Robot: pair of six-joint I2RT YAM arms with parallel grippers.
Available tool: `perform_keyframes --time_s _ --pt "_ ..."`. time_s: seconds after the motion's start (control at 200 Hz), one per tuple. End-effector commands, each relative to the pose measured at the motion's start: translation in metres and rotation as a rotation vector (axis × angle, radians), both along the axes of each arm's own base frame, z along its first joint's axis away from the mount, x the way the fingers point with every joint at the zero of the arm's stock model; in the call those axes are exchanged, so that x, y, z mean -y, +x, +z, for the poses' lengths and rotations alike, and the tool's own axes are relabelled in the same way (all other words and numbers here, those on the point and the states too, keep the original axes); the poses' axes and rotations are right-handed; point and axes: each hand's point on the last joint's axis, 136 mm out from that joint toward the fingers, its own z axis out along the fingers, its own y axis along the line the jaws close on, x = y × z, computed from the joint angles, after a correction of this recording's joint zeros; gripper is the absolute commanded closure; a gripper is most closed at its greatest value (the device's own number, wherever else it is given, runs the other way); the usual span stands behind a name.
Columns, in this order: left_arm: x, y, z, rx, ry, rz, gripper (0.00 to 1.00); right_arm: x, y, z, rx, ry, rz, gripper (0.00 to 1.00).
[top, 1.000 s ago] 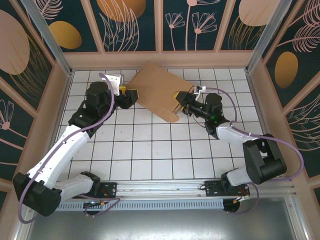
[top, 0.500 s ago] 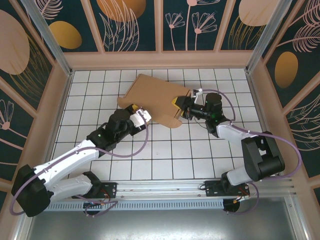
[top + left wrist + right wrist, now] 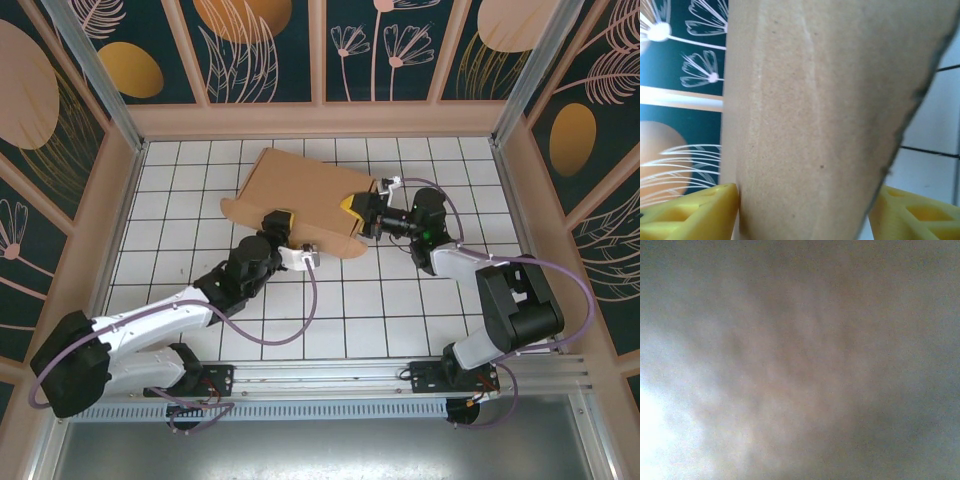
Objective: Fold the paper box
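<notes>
Brown paper box (image 3: 300,195) is held up lengthwise left-right; right tool (image 3: 352,207) clamps it; left tool (image 3: 283,219) grip unclear.

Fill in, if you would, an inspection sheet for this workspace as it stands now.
Surface: white gridded table.
Job's things: paper box, brown cardboard, held askew above the far middle of the table.
Clutter: nothing seen.
Grippers: left gripper straddles the box's near edge, and it is unclear whether it is gripping. Right gripper appears shut on the box's right edge.
Cables: purple cables loop off both arms above the table.
Surroundings: floral wall panels on three sides, and a metal rail at the near edge.
</notes>
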Motion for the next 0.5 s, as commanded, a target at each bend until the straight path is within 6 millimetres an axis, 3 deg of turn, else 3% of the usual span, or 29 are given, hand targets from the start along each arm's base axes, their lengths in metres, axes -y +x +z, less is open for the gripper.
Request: perform_keyframes --time_s 0.0,0.21,0.495 --pt "-0.003 0.01 0.032 0.196 0.025 0.045 0.35 -0.005 -0.017 0.021 0.084 0.058 0.095 0.5" --pt "0.001 0.015 0.036 0.274 0.07 0.049 0.4 -0.011 -0.024 0.024 0.076 0.092 0.124 0.48" --pt "-0.003 0.016 0.06 0.358 0.032 0.085 0.52 -0.014 -0.03 0.021 0.066 0.122 0.14 0.46"
